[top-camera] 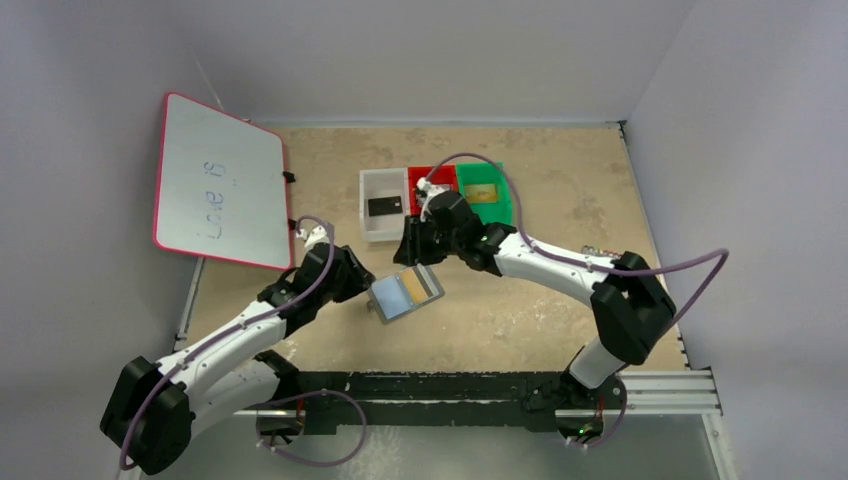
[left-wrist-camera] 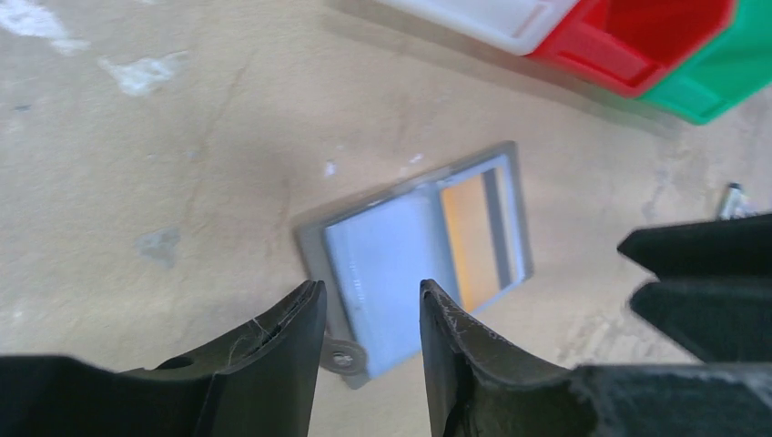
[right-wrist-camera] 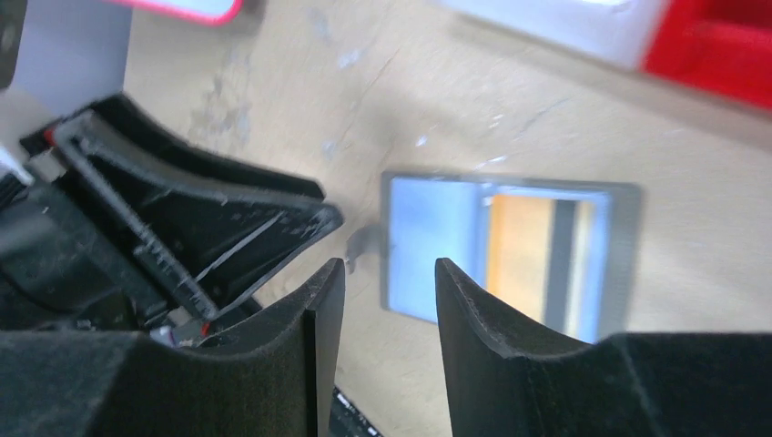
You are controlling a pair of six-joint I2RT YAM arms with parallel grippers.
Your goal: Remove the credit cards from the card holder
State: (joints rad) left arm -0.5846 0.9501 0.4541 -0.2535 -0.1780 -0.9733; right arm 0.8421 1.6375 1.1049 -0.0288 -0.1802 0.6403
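While the small grey bifold card holder (top-camera: 392, 298) lies open and flat near the middle of the scuffed tan desk (top-camera: 560, 200), two black robot claws hang over it, one from each side. The left claw (left-wrist-camera: 369, 296) is spread, its two fingers parted above the holder's near corner and pinching nothing. The right claw (right-wrist-camera: 390, 273) is also spread and empty, its gap over the edge of the holder's shiny bluish-grey pocket.

Three cards are in view. One orange-toned card (top-camera: 425, 286) sits in the holder's other pocket, crossed by a grey band. One thin black card (top-camera: 384, 206) lies in the white rectangular plastic tray (top-camera: 366, 215). One gold-yellow card (top-camera: 483, 192) lies in the green plastic tray (top-camera: 505, 205).

Three trays stand in a row at the far side of the desk, touching one another: white, then the red plastic tray (top-camera: 440, 176), then green. The right arm crosses in front of the red one and hides its contents.

One pink-rimmed whiteboard (top-camera: 215, 190), marked with handwriting, lies tilted at the desk's left edge, well apart from the holder.
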